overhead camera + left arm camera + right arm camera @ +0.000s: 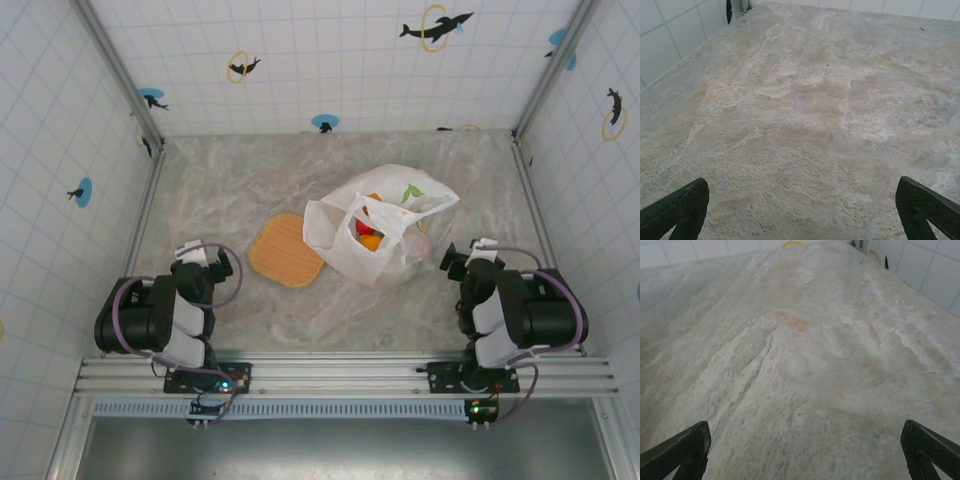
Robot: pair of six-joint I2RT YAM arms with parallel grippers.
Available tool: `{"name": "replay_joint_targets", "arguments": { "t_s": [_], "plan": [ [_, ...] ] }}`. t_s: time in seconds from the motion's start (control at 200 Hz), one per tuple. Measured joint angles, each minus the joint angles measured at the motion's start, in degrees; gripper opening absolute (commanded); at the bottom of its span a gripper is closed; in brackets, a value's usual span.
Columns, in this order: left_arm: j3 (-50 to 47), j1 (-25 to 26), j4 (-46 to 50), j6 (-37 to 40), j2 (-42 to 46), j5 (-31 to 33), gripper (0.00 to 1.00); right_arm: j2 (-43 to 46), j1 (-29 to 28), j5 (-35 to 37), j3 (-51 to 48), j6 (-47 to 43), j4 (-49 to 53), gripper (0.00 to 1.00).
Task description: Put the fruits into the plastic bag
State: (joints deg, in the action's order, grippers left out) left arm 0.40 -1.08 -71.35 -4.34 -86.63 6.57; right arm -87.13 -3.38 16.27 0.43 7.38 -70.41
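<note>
I've got the thin translucent white plastic bag [392, 262] lying crumpled on the marbled beige table [230, 190], right of centre and nearer my right arm than my left. Its long axis runs on a diagonal, from the loop handles at the near-left end up to a corner pointing far-right. The mouth gapes up at the overhead camera, between the handles. Looking in, I can pick out fruits [369, 238]: one round orange one low in the opening, with a red one touching it just behind. A sliver of orange peeks out at the top edge of the mouth. How many more are in there I can't tell, because the folded film hides the rest of the inside. There's only a faint pinkish tint through the right side. One green leaf print shows on the far flap, and any other print is too small for me to read. Just left of the bag, near the handles, lies the flat tan round-cornered square woven mat [285, 250]; whether the two touch I can't make out. The left claw [800, 192] is spread wide with nothing between its dark fingers, just bare table, and it's parked near its base, well apart from the bag. The right claw [805, 432] is the same, gaping and empty over bare table near its own base, beside the bag's right edge without touching it.
</note>
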Motion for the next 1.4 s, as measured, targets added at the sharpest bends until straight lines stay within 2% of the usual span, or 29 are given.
{"name": "replay_joint_targets", "arguments": {
  "t_s": [1.401],
  "plan": [
    [0.0,0.0,-0.11,0.0,0.0,-0.15,0.98,0.02,-0.44,-0.28,-0.07,-1.42,-1.57,1.0]
  ]
}}
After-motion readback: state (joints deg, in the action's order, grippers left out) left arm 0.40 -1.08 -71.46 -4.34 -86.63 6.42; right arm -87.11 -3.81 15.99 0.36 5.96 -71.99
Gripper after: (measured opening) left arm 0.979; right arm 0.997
